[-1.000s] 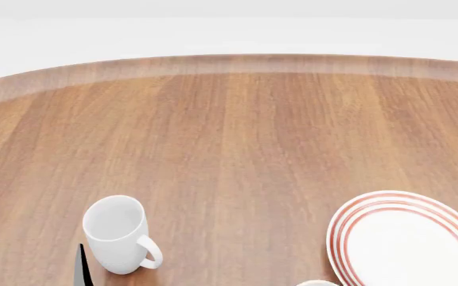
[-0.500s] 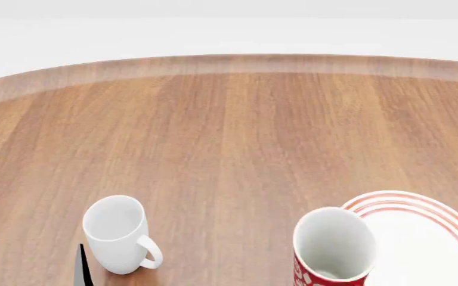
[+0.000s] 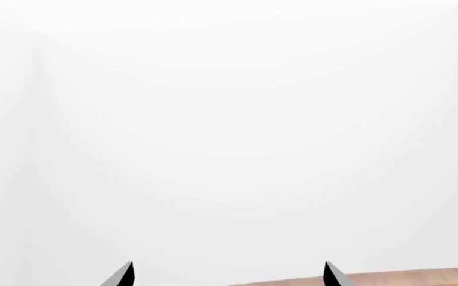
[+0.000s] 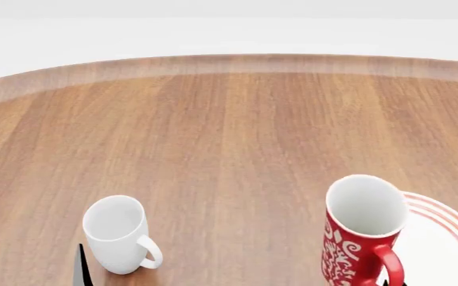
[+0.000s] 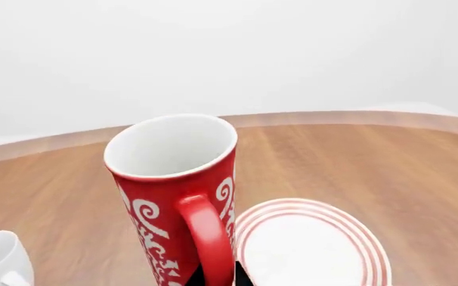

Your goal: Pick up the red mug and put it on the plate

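At the far left the left gripper (image 4: 34, 262) shows only two dark fingertips, set apart with nothing between them, just beside the white mug (image 4: 117, 233) on the wooden table (image 4: 229, 131). Further right the red mug (image 4: 362, 229) stands nearly upright, handle toward the robot, apparently lifted at the near-left rim of the plate (image 4: 440, 238). The right gripper is barely visible under the handle, so its grip cannot be told; the mug must travel right to reach the plate's middle.

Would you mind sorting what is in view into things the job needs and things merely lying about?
Needed for the job:
red mug
plate
right gripper, at the mug's handle

Just lying about:
white mug
left gripper, idle and open
wooden table
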